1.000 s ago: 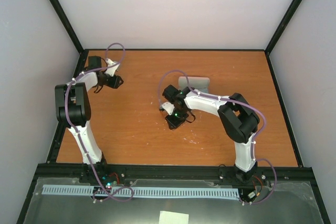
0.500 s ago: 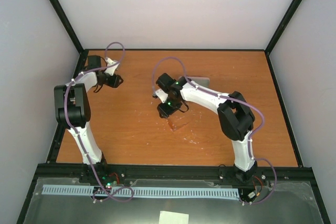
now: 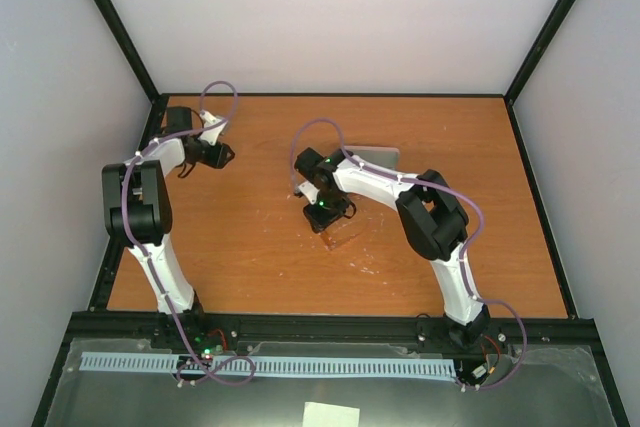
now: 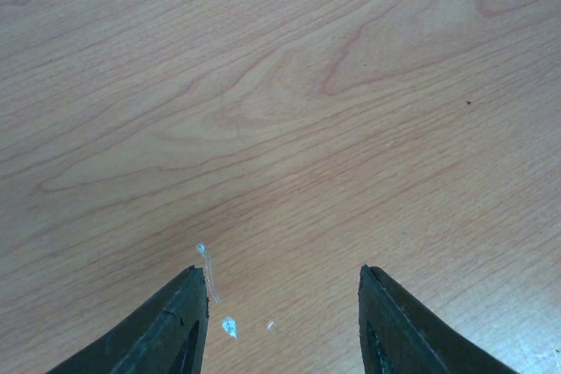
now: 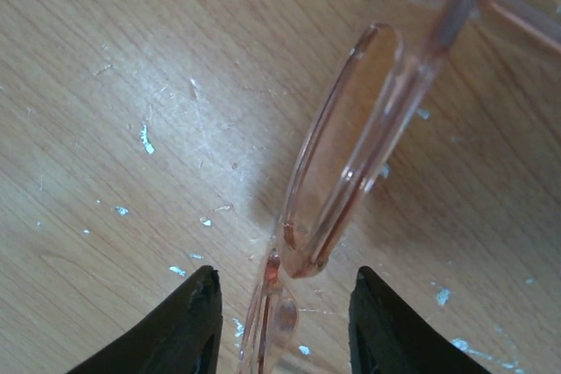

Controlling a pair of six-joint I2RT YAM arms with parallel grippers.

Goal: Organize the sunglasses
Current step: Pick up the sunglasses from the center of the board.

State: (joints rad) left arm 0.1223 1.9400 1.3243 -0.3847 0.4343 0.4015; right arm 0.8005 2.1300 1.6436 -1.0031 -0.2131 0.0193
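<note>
The sunglasses lie on the wooden table near its middle, with translucent orange-amber lenses and a thin frame. In the right wrist view one lens stands on edge and runs toward the camera, with the bridge and nose pads between my fingers. My right gripper is open just over the sunglasses' far-left end, its jaws on either side of the frame without touching it. My left gripper is open and empty over bare wood at the far left.
A blue-grey glasses case lies behind the right arm, partly hidden by it. White scuff marks dot the wood around the sunglasses. Black frame rails bound the table. The case is partly in view.
My right gripper has moved a little toward the far left, uncovering the sunglasses on the table, and its elbow has swung left. The left arm has not moved.
</note>
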